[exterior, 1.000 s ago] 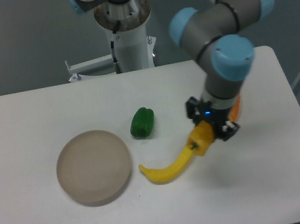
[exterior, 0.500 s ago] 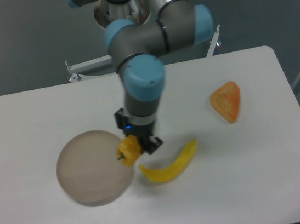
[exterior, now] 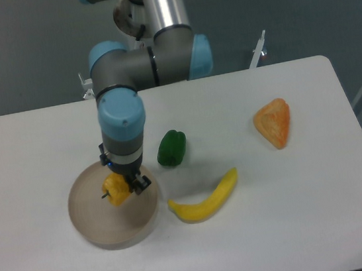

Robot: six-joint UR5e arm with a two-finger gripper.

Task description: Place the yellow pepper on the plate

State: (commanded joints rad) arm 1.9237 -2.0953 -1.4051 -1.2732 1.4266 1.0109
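Observation:
The yellow pepper (exterior: 115, 189) is small and yellow-orange, with a dark stem pointing left. My gripper (exterior: 118, 188) is shut on it and holds it over the middle of the plate (exterior: 95, 221), a round tan dish at the table's left front. Whether the pepper touches the plate cannot be told. The arm reaches down from the back, and its wrist hides the plate's far rim.
A green pepper (exterior: 171, 147) lies just right of the arm's wrist. A long yellow banana (exterior: 205, 199) lies right of the plate. An orange wedge (exterior: 274, 123) sits at the right. The robot's base (exterior: 136, 21) stands at the back.
The arm has swung left across the table with the yellow pepper, from beside the banana's tip to over the plate. The green pepper is uncovered again.

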